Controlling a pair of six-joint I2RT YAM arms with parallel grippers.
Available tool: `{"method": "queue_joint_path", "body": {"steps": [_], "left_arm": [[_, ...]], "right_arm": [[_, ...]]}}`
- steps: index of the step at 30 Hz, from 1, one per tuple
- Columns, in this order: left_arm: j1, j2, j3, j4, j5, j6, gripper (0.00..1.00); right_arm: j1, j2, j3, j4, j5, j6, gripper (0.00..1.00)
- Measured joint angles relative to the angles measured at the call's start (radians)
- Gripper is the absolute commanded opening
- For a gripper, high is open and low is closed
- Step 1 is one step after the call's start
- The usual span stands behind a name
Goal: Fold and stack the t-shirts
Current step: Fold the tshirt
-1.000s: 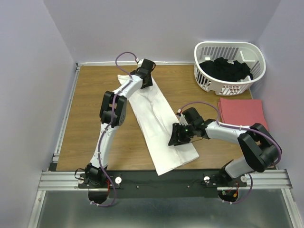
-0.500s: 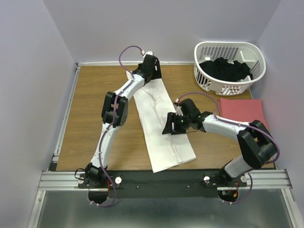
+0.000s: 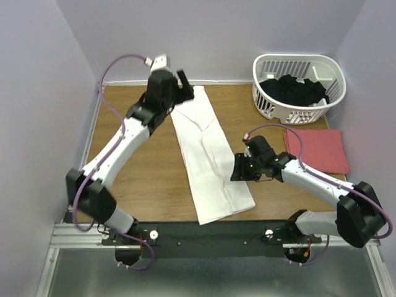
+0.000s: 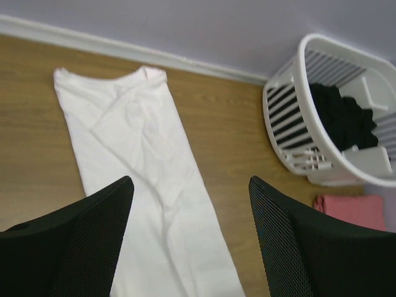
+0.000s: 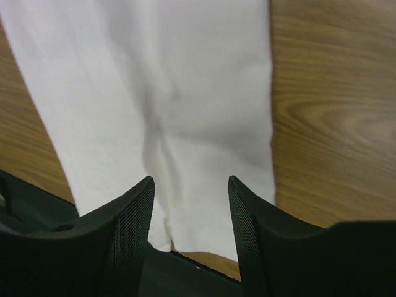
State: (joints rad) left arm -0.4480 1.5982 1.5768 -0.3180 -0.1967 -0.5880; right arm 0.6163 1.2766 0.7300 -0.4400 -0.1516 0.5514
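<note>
Because the white t-shirt point(image 3: 207, 154) is laid out on the bench point(image 3: 136, 154) as one long narrow strip, collar toward the far wall and hem toward the arm bases, a crosswise fold is judged to be the step in hand. The two arms are posted toward opposite ends for it. The left end effector point(image 4: 190, 182) is held above the collar end with its fingers spread wide and nothing between them; the cloth is seen flat below it, untouched. The right end effector point(image 5: 190, 180) is poised over the strip's near half, by its right edge, its fingers parted to a middling gap and likewise empty. The salmon-red t-shirt point(image 3: 315, 150) is set well apart at the right of the bench, already folded into a flat rectangle, presumably as the base on which the white one is to be stacked. Just beyond it the white basket point(image 3: 291, 114) is parked, with dark clothing point(image 3: 294, 88) heaped inside.

Counted: two t-shirts on the bench, one white and one red; one basket; two end effectors. How many dark garments make up the heap cannot be told.
</note>
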Motion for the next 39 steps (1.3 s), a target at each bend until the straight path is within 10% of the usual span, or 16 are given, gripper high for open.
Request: {"method": "queue_joint_path", "body": {"steps": [12,24,29,39], "left_arm": [[-0.383,-0.418,-0.855,-0.233,0.093,-0.314,0.82],[-0.529,-0.534,-0.941,-0.282,0.207,-0.457,0.82],[-0.545,-0.542,-0.97,-0.309,0.225,-0.488,0.77],[-0.624,-0.539,-1.001,-0.346,0.252,-0.554,0.63]], "right_arm": [[-0.023,-0.026,-0.046,-0.214,0.071,0.077,0.55],[-0.013,-0.004,-0.153,-0.224,-0.058,0.142,0.29],[0.075,-0.019,-0.194,-0.151,-0.128,0.231,0.0],[0.169,-0.025,-0.203,-0.047,-0.142,0.332,0.0]]}}
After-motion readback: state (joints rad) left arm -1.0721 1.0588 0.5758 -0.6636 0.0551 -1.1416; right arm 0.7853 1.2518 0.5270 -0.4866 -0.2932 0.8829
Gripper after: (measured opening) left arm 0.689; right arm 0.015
